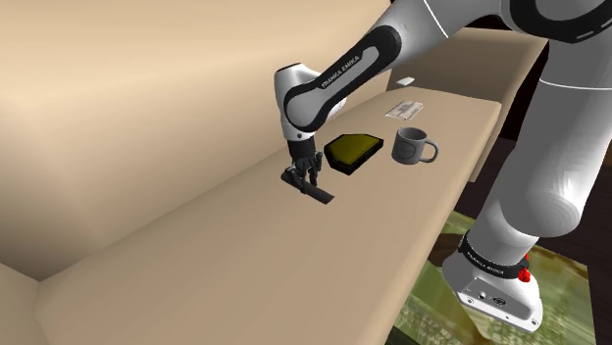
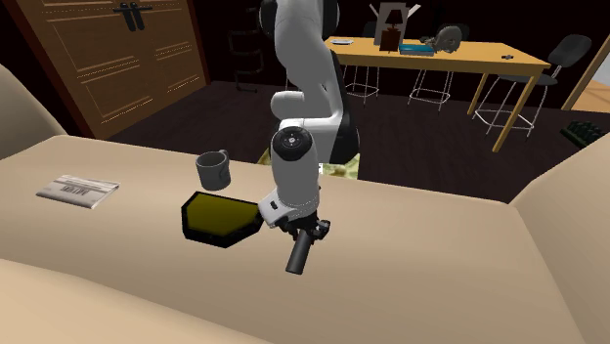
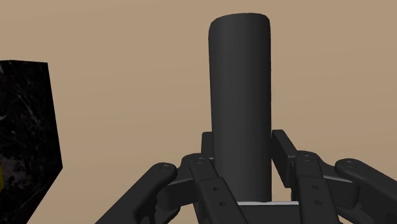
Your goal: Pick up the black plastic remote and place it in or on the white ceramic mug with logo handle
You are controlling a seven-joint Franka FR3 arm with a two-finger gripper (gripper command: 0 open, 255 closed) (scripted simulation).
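Observation:
The black remote (image 1: pixel 314 193) is a long dark bar lying on the tan surface (image 1: pixel 245 265), still low against it. My gripper (image 1: pixel 303 176) points straight down over the remote's middle. In the wrist view the two fingers press against both long sides of the remote (image 3: pixel 240 89), so my gripper (image 3: pixel 242 145) is shut on it. The second exterior view has the remote (image 2: pixel 297 256) sticking out below my gripper (image 2: pixel 305 233). The mug (image 1: pixel 412 146) is drawn dark grey and stands upright past the tray; the mug (image 2: pixel 214 170) has its handle facing toward the arm's base.
A black tray with a yellow inside (image 1: pixel 351 150) lies between the remote and the mug, close beside my gripper. A printed paper (image 1: pixel 404 108) lies further along the surface. Tan cushions rise behind. The surface's edge drops to the floor by the stand (image 1: pixel 495 284).

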